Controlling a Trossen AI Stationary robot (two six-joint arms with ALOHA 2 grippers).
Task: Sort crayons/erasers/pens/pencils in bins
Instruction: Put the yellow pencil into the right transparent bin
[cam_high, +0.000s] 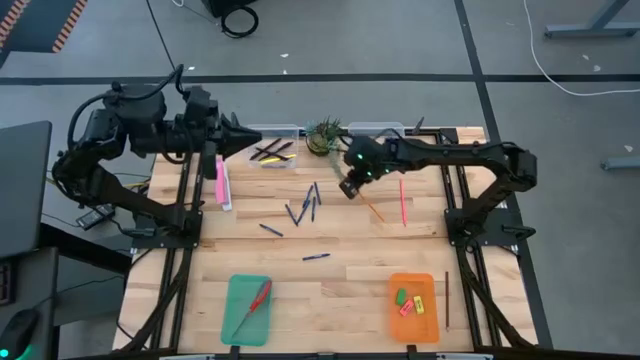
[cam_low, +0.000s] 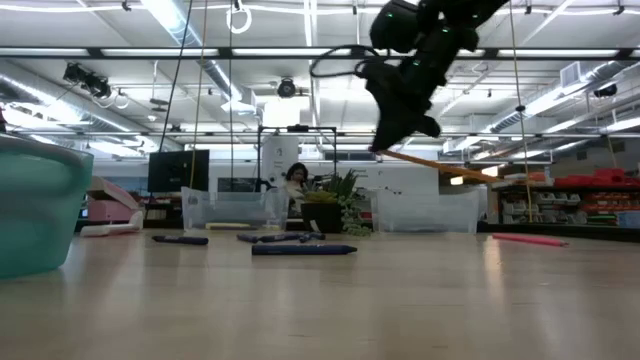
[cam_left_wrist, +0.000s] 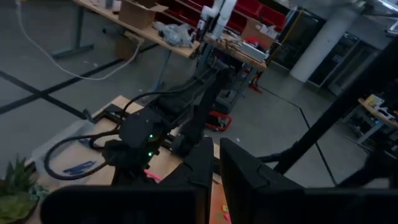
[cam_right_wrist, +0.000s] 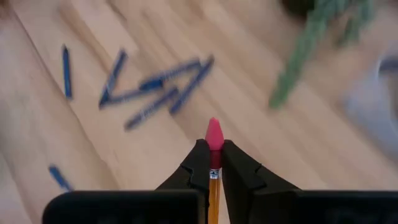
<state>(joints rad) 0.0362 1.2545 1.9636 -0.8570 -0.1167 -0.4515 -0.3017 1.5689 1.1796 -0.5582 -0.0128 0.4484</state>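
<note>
One pencil (cam_right_wrist: 214, 180), yellow-orange with a pink eraser cap, is pinched between my right jaws (cam_high: 349, 188), lifted clear of the surface (cam_high: 330, 285). In the low view it hangs slanted, its long axis dropping away from my grip toward the far right, the free end the lower one. From above, its shaft runs from my grip toward five o'clock.

Where it has to go, I judge, is the clear bin (cam_high: 270, 150) at the back edge that already holds dark pencils and a yellow one. That bin lies at about ten o'clock from my right jaws, past the small potted plant (cam_high: 324, 134), which stands between the two clear bins at roughly eleven o'clock. The second clear bin (cam_high: 378, 129) is nearer, at about one o'clock. The coming move turns on swinging the long stick leftward without brushing the plant, and bringing its axis in line with the bin's length.

Below me at seven to eight o'clock lie the scattered blue pens (cam_high: 305, 205). A red stick (cam_high: 403, 202) lies at four o'clock.

My left jaws (cam_high: 240, 140) are pressed together, empty, waiting just left of the pencil bin.
</note>
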